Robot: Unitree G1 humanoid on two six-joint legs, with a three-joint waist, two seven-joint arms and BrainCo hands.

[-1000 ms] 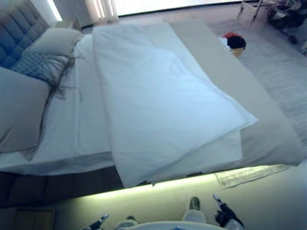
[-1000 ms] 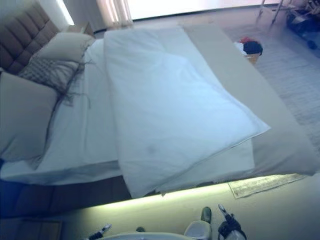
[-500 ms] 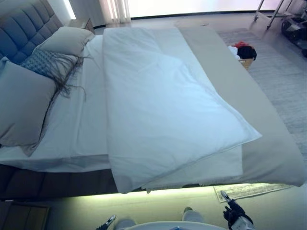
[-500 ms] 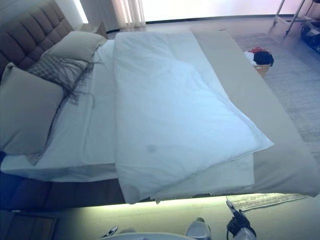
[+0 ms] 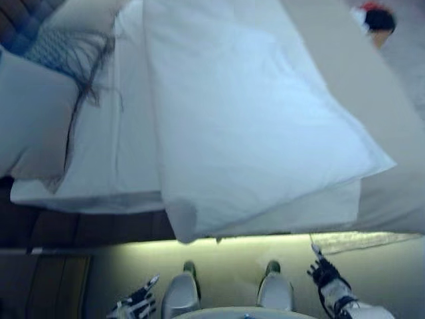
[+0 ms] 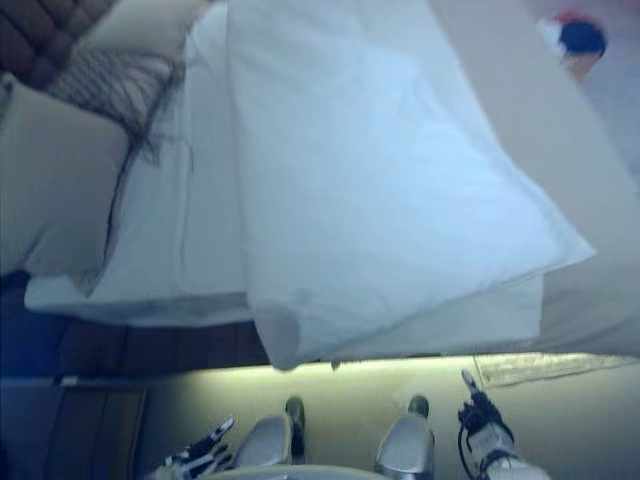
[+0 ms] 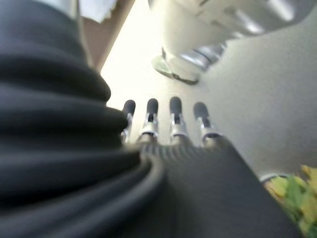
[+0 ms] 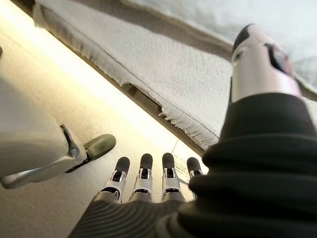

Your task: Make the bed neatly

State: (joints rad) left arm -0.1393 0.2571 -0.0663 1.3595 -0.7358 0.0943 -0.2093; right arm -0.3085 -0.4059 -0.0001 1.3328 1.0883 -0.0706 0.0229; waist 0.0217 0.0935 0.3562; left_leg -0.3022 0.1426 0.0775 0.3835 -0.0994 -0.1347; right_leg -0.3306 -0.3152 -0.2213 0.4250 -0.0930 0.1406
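Observation:
A white duvet (image 5: pixel 246 119) lies folded and askew on the bed, its near corner (image 5: pixel 182 226) hanging over the bed's near edge. A white sheet (image 5: pixel 126 146) and a beige cover (image 5: pixel 392 133) show beside it. Grey pillows (image 5: pixel 33 113) and a fringed cushion (image 5: pixel 66 50) lie at the head, on the left. My left hand (image 5: pixel 136 304) hangs low near the floor, fingers straight, holding nothing. My right hand (image 5: pixel 325 276) is also low, fingers straight and empty, below the bed's edge. In the right wrist view its fingers (image 8: pixel 143 173) point at the floor beside a rug (image 8: pixel 163 74).
A lit strip runs under the bed's near edge (image 5: pixel 265 239). A fringed rug (image 5: pixel 352 240) lies on the floor at the right. A basket with red and dark items (image 5: pixel 375 20) stands beyond the bed at the far right. A wooden piece (image 5: pixel 53 286) sits low left.
The camera has tilted down and come closer to the bed, so most of the headboard and the window have left view. Both hands now show more fully at the bottom.

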